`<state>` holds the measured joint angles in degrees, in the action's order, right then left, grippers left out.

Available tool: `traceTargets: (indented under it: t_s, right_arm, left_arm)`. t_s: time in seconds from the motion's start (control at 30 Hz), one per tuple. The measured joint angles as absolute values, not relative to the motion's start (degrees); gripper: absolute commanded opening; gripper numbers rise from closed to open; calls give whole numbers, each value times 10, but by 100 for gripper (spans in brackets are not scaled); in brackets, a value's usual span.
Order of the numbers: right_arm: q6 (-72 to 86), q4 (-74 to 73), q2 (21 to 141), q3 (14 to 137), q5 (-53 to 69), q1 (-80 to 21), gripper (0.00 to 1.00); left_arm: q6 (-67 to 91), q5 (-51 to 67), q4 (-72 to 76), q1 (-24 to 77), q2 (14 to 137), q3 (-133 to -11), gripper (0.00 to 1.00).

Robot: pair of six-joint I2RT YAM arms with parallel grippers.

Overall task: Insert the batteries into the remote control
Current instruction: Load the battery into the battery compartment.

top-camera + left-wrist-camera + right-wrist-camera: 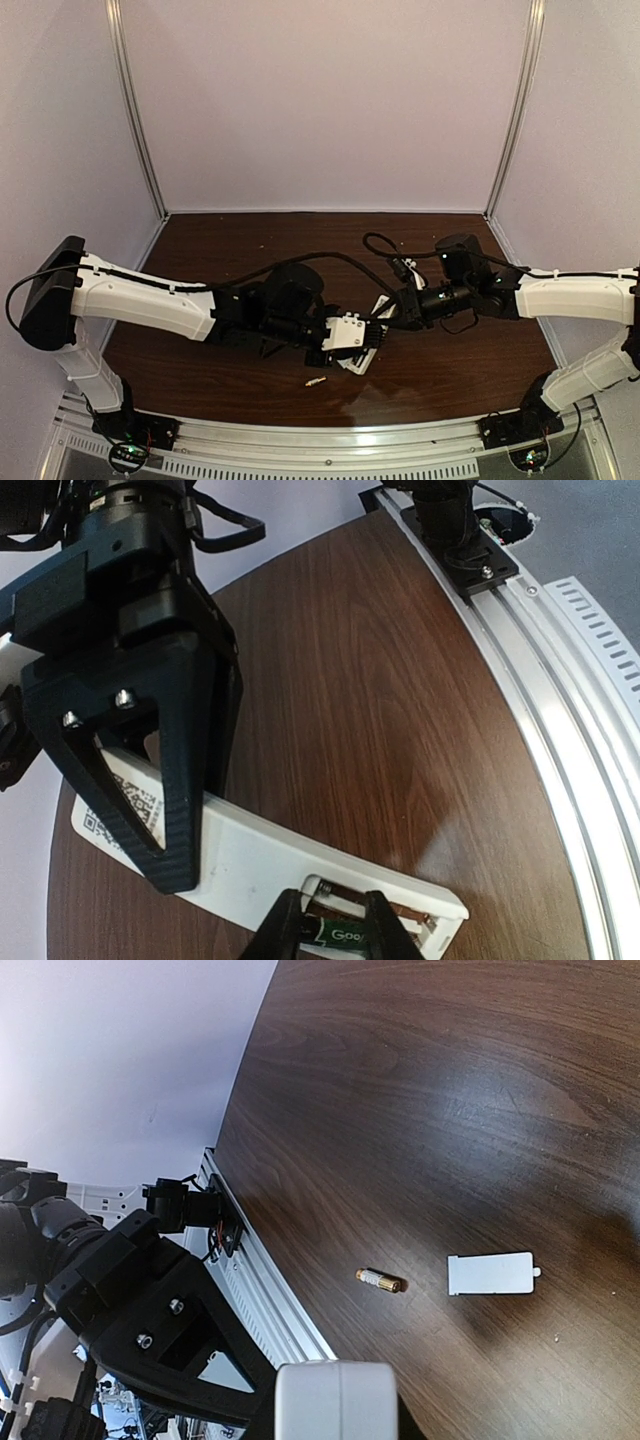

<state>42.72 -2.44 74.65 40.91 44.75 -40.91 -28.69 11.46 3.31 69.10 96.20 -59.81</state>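
Observation:
The white remote control (250, 855) is held back up above the table, its battery recess (400, 912) open at the near end. My left gripper (337, 925) is part open around the dark green battery (345, 938) at the recess. My right gripper (330, 1405) is shut on the remote's other end (335, 1395), and its black finger (160, 760) shows in the left wrist view. The pale battery with gold ends (379, 1280) lies loose on the table, also seen in the top view (316, 381). In the top view both grippers meet at mid-table, left (350, 337) and right (388, 322).
The small flat white cover piece (490, 1273) lies on the table right of the loose battery. The aluminium rail (560, 690) runs along the table's near edge with the arm bases (130, 428) on it. White walls enclose the dark wood table (250, 240).

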Motion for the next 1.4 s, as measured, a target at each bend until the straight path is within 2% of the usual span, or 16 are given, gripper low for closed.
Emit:
traceTargets:
  t_s: [0.47, 0.77, 0.87, 0.93, 1.4]
  right_arm:
    - [423, -27, 748, 409, 448, -411, 0]
    - [423, -28, 754, 409, 450, -412, 0]
    - [423, -29, 754, 409, 450, -412, 0]
    - [423, -29, 754, 409, 450, -412, 0]
    - [423, -33, 754, 409, 450, -412, 0]
  left_arm:
    - [-303, 112, 29, 702, 962, -598, 27]
    - [-314, 106, 29, 706, 952, -598, 36]
    - [-316, 98, 30, 706, 944, -598, 49]
    - [-316, 90, 30, 706, 943, -598, 52]
    - [-305, 48, 28, 706, 943, -598, 59]
